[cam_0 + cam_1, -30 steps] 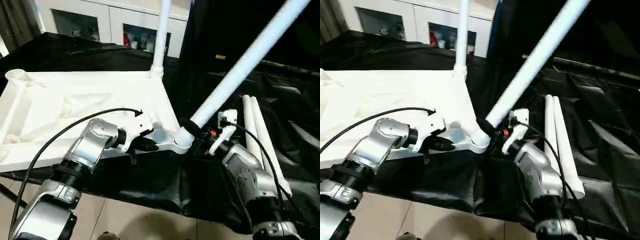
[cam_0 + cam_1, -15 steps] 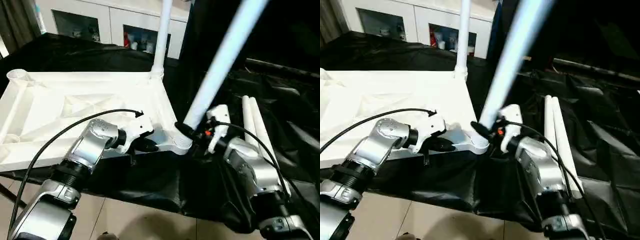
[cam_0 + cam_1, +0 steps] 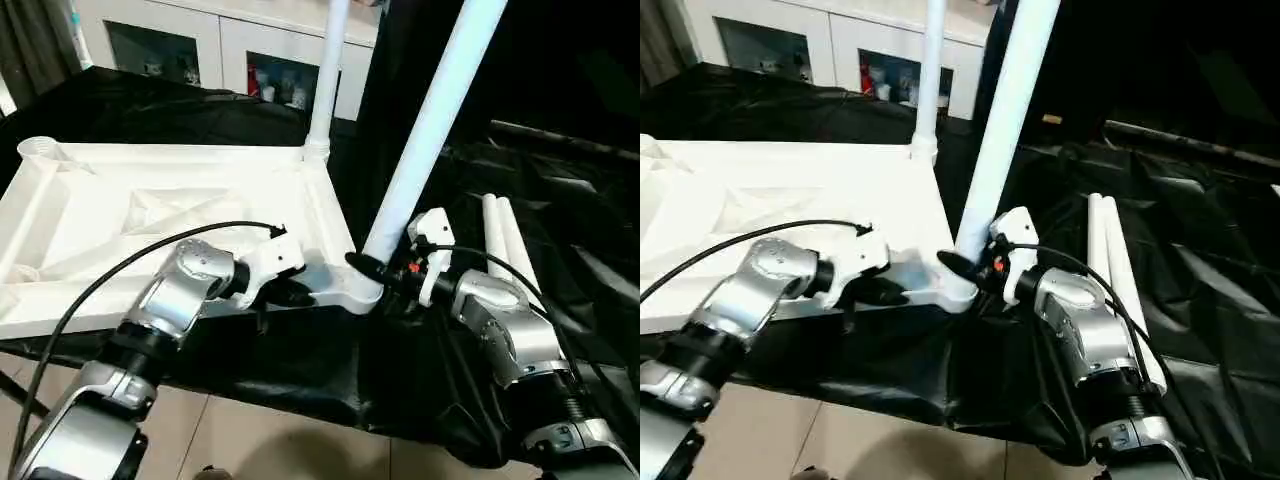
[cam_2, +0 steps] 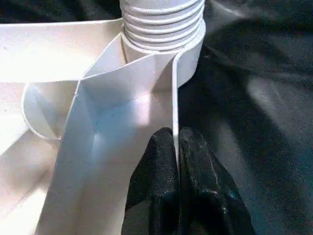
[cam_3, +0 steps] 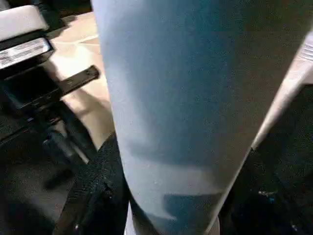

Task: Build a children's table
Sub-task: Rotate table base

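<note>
The white table top point(image 3: 150, 215) lies upside down, ribbed underside up, on a desk draped in black cloth point(image 3: 590, 290). One leg point(image 3: 328, 70) stands upright in the far corner socket, while a second leg point(image 3: 430, 120) rises at a slight lean from the near corner socket point(image 3: 362, 290), its ridged foot seated in the round collar point(image 4: 164, 29) as seen from the left wrist camera. The right pincer point(image 3: 385, 270) is clamped around this second leg just above the socket, its black fingers point(image 5: 98, 191) hugging the tube on either side. The left pincer point(image 4: 176, 171) is closed on the thin outer wall of the table top right beside that same corner, one finger inside the rim and one outside. Two spare legs point(image 3: 510, 250) lie side by side on the black cloth to the right of the table top, touching each other and apart from the right arm. Another open socket point(image 3: 35, 150) shows at the far left corner. Behind the desk stands a white cabinet with glass doors point(image 3: 200, 50).
</note>
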`<state>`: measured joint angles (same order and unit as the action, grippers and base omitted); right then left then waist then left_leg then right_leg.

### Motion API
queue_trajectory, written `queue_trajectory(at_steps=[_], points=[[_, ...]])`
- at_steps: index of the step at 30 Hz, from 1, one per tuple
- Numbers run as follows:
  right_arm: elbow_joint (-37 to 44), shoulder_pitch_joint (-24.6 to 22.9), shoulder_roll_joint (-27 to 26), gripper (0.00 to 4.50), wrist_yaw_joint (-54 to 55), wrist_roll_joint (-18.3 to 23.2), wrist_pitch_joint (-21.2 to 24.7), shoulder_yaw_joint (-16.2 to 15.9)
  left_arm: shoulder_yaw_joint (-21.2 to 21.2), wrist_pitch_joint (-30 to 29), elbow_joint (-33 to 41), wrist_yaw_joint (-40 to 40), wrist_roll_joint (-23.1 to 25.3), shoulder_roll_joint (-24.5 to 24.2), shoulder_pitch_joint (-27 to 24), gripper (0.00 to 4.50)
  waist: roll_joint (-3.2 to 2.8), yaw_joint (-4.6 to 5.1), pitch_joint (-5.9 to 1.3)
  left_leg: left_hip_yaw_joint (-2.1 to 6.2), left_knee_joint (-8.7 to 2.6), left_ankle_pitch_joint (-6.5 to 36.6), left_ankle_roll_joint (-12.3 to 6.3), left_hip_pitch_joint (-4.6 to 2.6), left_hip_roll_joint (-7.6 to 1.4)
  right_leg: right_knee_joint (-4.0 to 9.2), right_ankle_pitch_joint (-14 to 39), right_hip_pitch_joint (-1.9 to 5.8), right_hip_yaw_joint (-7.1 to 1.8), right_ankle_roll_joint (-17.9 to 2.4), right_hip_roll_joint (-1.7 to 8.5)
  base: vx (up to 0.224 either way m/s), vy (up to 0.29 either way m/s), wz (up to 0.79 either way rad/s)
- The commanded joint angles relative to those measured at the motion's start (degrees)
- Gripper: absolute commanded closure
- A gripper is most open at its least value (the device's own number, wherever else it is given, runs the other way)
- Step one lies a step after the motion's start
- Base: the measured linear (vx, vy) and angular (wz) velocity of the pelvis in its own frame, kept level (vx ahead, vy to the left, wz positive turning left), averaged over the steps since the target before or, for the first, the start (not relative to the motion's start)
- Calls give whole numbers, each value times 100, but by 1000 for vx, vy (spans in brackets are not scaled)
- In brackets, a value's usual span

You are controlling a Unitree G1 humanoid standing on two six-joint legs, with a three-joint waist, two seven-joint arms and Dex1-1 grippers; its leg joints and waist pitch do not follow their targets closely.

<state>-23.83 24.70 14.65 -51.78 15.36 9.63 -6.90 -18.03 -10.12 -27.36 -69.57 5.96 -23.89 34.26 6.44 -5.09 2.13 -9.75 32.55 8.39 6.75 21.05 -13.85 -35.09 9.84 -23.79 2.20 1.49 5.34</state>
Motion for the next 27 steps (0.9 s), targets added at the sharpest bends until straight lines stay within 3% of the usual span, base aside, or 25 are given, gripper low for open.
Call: queue_trajectory(at_steps=[1, 14, 17, 20, 22, 24, 25, 27], points=[[-456, -360, 226, 261, -329, -185, 158, -294, -61, 310, 267, -427, -438, 19, -92, 450, -74, 6, -292, -94, -374, 2072, 45, -51, 96, 450, 1878, 207, -87, -874, 115, 0, 0, 0], [-532, -569, 387, 261, -926, -284, -203, -461, -41, 311, 521, -722, -570, -138, -248, 450, -37, 16, -278, -58, -391, 2538, 106, -73, 92, 522, 2560, 147, -74, -726, 131, 0, 0, 0], [-851, -445, 293, 261, -504, -424, -341, -368, -24, 325, 385, -528, -467, -115, -208, 450, -41, 16, -286, -51, -397, 2502, 115, -64, 90, 509, 2495, 148, -75, -732, 129, 0, 0, 0], [-1482, -149, 104, 261, 569, -671, -396, -146, 54, 143, 73, 75, -220, 21, -57, 450, -45, 54, -256, -41, -399, 2749, 186, -85, 101, 547, 2884, 94, -60, -653, 127, 0, 0, 0], [-1984, 141, -87, 261, 1358, -685, -387, 77, 142, -21, -129, 340, -200, 157, 88, 450, -57, 117, -259, 12, -394, 2998, 294, -105, 125, 620, 3470, 94, -2, -451, 148, -26, 4, -3], [-2113, 221, -141, 261, 1543, -671, -385, 134, 156, -47, -168, 387, -199, 188, 120, 450, -53, 195, -253, 51, -390, 3188, 326, -104, 140, 675, 3717, 91, 59, -354, 142, -59, 18, -9], [-2319, 374, -243, 261, 1845, -651, -404, 208, 170, -174, -197, 505, -182, 261, 174, 450, -74, 230, -247, 71, -379, 3360, 306, -140, 141, 719, 3831, 64, 88, -325, 147, -56, 22, -8], [-2682, 687, -450, 261, 2354, -607, -436, 312, 158, -489, -238, 774, -92, 402, 286, 450, -115, 276, -242, 112, -403, 3507, 302, -130, 133, 741, 3840, 98, 142, -340, 155, -55, 27, -10]])
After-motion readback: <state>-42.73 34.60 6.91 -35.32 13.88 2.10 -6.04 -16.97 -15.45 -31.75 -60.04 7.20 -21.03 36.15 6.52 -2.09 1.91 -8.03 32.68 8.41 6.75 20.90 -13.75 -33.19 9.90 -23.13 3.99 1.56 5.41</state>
